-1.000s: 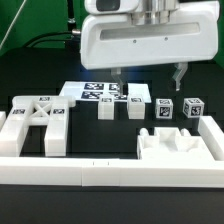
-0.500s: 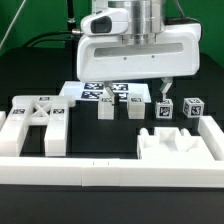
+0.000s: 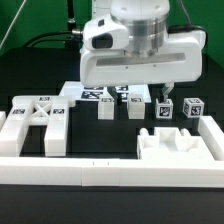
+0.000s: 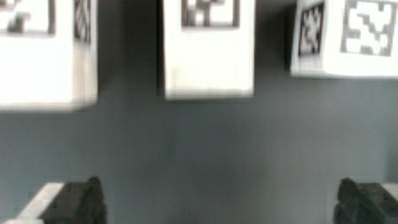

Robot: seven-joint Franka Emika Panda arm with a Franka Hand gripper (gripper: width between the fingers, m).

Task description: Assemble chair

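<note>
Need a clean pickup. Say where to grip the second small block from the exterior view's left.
Probably from straight above, pinching the flat side faces of the block: it stands upright with gaps either side for the open gripper.

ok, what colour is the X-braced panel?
Plain white; the white plastic X-braced panel carries small black-and-white square tags. Exterior view shows it best.

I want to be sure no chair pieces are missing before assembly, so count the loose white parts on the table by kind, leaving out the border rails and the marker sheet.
White X-braced plastic panel: 1
Small white plastic blocks with marker tags: 4
White notched plastic slab: 1
Total: 6
</note>
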